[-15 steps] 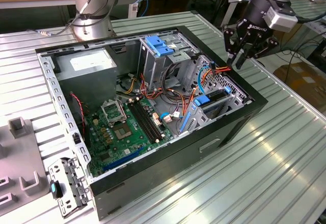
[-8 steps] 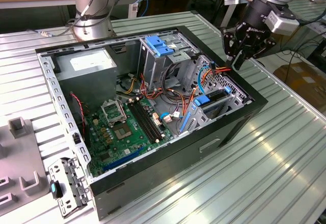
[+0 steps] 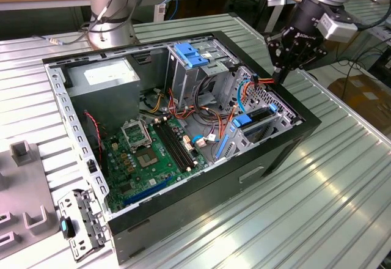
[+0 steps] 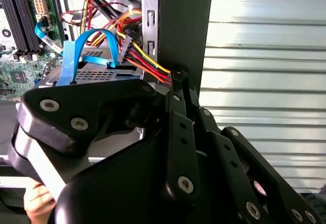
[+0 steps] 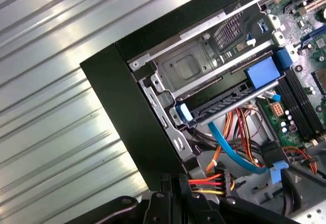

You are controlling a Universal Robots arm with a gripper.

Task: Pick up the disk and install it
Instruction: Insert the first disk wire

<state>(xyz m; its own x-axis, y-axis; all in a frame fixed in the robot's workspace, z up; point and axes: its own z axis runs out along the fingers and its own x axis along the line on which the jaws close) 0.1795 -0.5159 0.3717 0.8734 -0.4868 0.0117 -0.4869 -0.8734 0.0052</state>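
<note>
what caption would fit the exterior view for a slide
Robot gripper at the red and yellow cables by the rim of an open computer case on a ribbed metal table

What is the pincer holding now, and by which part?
The pincer appears shut on the bundle of red, orange and yellow wires, at its end beside the case's black wall; any plug there is hidden.

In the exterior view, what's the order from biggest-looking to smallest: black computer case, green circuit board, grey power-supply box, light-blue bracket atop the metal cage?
1. black computer case
2. green circuit board
3. grey power-supply box, though it sits farther back
4. light-blue bracket
</note>
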